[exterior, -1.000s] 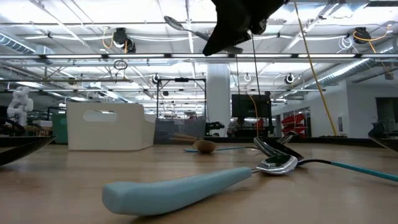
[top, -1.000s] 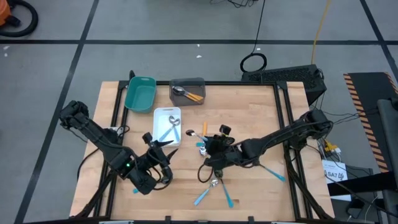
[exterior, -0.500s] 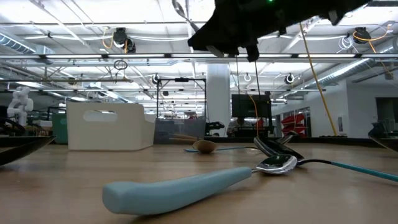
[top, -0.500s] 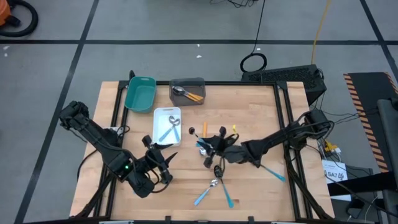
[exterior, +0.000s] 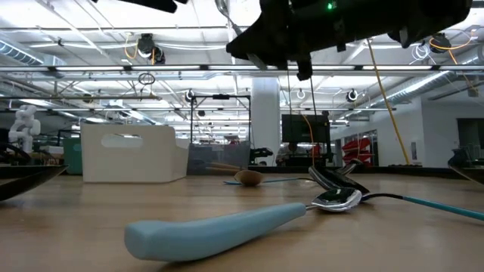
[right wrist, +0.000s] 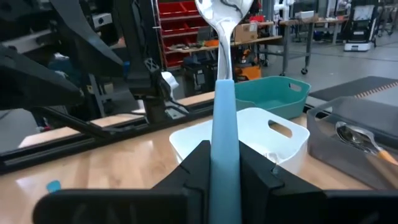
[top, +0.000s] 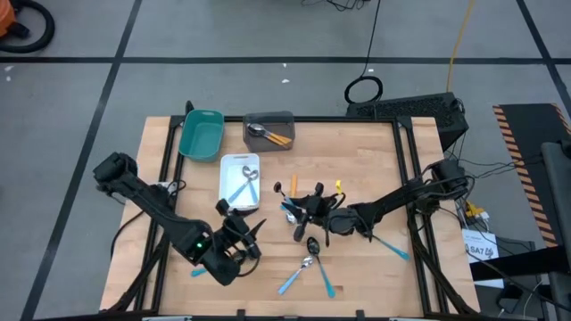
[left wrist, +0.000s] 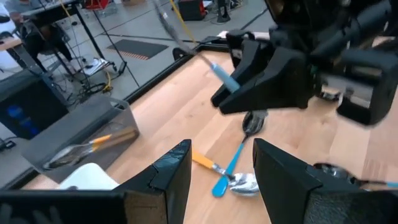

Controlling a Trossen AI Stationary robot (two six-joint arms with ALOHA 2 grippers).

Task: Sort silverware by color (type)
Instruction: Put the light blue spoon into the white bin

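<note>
Right claw (right wrist: pixel 224 163) is clenched on a light-blue-handled spoon with a shiny silver bowl (right wrist: pixel 222 93), held above the wooden counter (top: pixel 357 152) just beside the white plastic tray (top: pixel 234 164), which contains blue-handled spoons. Left claw (left wrist: pixel 217 177) hangs released, fingers apart, over the counter's near left area, grasping nothing. The grey tray (top: pixel 278 119) holds orange-handled spoons (top: pixel 269 135); the teal tray (top: pixel 201 134) sits beside it. Loose blue-handled spoons (top: pixel 308 274) lie near the counter's front edge.

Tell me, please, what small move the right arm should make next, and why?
Probably carry it toward the white plastic tray. The right gripper is shut on a light-blue-handled spoon with a shiny silver bowl, and that tray already holds blue-handled spoons, while the grey tray holds orange-handled ones.
</note>
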